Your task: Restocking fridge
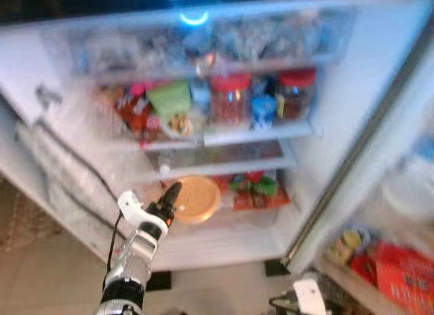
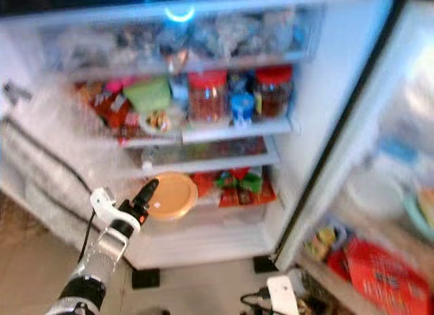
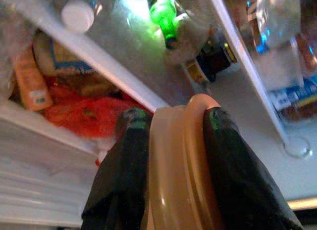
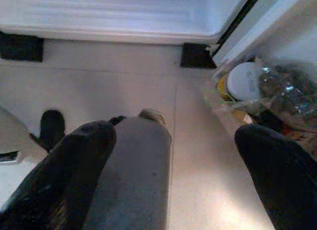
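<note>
The left gripper (image 1: 172,193) pinches the rim of a tan container (image 1: 196,199) at its 9 o'clock edge, before the lower shelf of the open fridge (image 1: 352,91). The shelves above are blurred (jars with red lids (image 1: 229,98), packets hard to read). The right gripper (image 4: 173,141) hangs over the floor (image 4: 99,91), fingers spread.

Left arm (image 1: 132,261): silver forearm, black lower cuff, white wrist block, thin black cable alongside. Left gripper (image 1: 173,193): long black fingers (image 3: 121,185).
</note>
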### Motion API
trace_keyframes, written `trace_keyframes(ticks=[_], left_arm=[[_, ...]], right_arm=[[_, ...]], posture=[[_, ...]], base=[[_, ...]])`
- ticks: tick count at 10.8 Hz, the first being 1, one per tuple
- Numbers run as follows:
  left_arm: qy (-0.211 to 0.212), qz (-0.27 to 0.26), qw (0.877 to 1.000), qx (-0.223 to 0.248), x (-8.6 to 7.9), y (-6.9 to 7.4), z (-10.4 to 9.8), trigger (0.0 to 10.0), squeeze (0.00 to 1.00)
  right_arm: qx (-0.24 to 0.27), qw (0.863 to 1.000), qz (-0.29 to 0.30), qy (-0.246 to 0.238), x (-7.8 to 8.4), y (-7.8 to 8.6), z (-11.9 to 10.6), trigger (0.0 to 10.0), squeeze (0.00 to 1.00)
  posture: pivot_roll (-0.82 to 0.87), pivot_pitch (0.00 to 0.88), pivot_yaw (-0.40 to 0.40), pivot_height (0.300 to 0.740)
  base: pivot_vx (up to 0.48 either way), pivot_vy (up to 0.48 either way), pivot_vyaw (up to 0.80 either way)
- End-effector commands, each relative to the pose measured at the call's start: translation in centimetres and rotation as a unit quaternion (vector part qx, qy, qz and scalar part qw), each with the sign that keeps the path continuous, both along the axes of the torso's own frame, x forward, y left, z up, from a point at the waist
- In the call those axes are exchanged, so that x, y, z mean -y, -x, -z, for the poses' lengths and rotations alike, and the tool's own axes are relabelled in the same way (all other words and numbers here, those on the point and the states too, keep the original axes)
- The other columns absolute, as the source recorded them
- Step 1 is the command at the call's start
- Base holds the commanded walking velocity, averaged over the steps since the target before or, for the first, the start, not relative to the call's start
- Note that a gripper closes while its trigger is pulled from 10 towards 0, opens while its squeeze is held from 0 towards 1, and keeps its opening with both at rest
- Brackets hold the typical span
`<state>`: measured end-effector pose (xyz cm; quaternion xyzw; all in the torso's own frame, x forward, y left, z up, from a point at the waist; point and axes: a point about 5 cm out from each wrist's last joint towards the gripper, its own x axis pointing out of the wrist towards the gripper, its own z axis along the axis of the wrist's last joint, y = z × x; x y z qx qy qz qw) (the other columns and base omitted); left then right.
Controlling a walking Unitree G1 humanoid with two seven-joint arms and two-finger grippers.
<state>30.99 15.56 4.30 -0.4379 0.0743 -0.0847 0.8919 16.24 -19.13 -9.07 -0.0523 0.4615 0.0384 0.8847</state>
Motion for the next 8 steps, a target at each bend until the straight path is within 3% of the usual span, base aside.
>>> trace_keyframes(ticks=[1,8], left_arm=[[-0.001,-0.004,1.0,0.009,-0.32,-0.18,-0.34,10.0,0.0],[-0.008,-0.012,1.0,0.008,-0.48,-0.35,-0.48,10.0,0.0]], right_arm=[[-0.029,1.0,0.004,-0.005,-0.31,1.46,0.68,10.0,0.0],[-0.026,1.0,0.003,-0.012,-0.53,1.32,0.64,10.0,0.0]], posture=[[-0.11,0.049,0.05,0.647],[-0.11,0.049,0.051,0.647]], base=[[0.0,0.0,0.0],[0.0,0.0,0.0]])
